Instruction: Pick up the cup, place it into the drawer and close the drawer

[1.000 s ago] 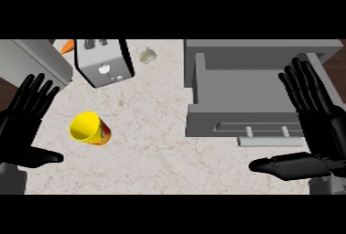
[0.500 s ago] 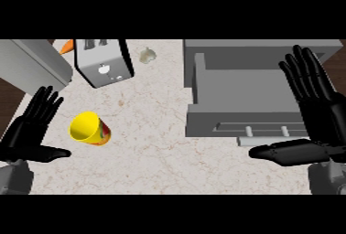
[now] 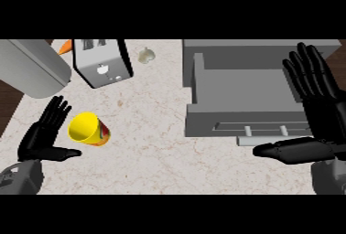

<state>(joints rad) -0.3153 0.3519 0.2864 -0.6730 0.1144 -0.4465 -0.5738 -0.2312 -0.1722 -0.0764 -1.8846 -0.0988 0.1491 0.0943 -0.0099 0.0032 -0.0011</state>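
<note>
- The left hand (image 3: 42, 137) has moved down and inward over the last second. It now stands just to the left of the cup (image 3: 88, 130), fingers straight and spread, thumb pointing right below the cup. It holds nothing.
- The cup, yellow with a red-patterned side, stands upright on the bench (image 3: 148, 114) at the left, mouth facing up. Its position is unchanged. Contact between the fingers and the cup cannot be confirmed; they appear just apart.
- The right hand (image 3: 314, 114) has shifted slightly to the right. It stays open with fingers straight, placed over the right side of the drawer (image 3: 243, 98), thumb near the handle (image 3: 267, 132) at the drawer's near front. It grips nothing.
- The drawer is open and grey, and no cup is inside.
- Judgement: the task is in the approach phase. The left hand is set up for the grasp; closing round the cup is the next requirement. Transfer and drawer closing remain.
- A toaster (image 3: 101, 61) stands far left, clear of the likely carry path.
</note>
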